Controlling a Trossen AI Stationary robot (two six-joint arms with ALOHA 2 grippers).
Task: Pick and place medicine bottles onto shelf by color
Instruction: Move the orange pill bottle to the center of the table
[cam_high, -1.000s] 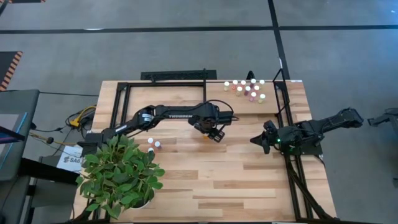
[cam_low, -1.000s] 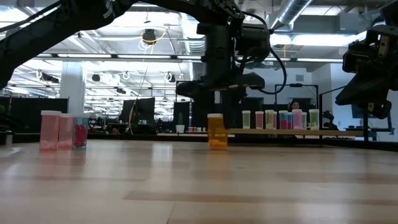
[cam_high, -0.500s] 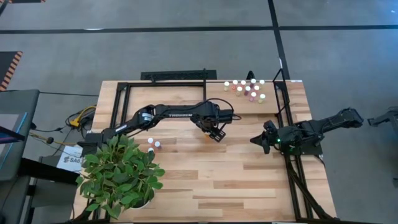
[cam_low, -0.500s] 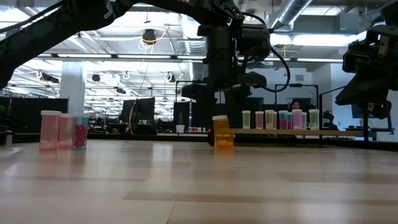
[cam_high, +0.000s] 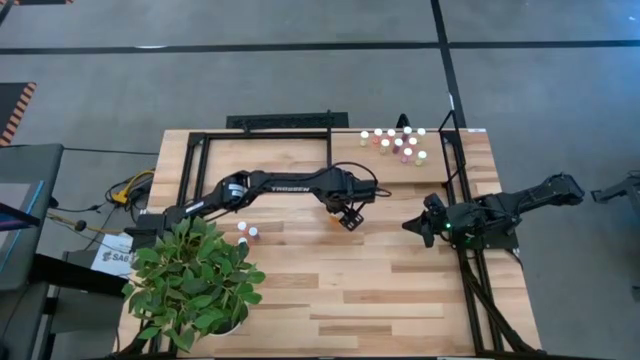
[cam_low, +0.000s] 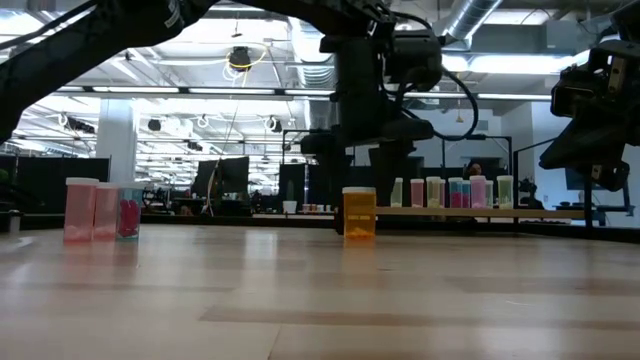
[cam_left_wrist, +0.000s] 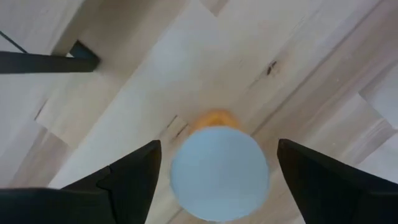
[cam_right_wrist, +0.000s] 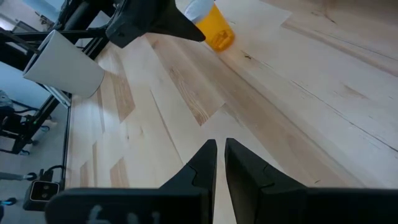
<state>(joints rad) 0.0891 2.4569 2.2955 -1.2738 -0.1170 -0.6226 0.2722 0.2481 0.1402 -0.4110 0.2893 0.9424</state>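
While standing upright near the middle of the table (cam_high: 300, 300), orange bottle (cam_low: 359, 213) free between spread fingers (cam_left_wrist: 130, 177) of left gripper (cam_high: 348, 218), well short of vials (cam_high: 396, 143) at the far right corner; right gripper (cam_high: 420, 228) pinched empty by the right edge.

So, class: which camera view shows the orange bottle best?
The low view: the orange bottle stands upright on the table, seen whole from the side, cap and body. The left wrist view shows mostly its cap, between the open left gripper fingers. The right wrist view crops it; the high view shows only an orange speck.
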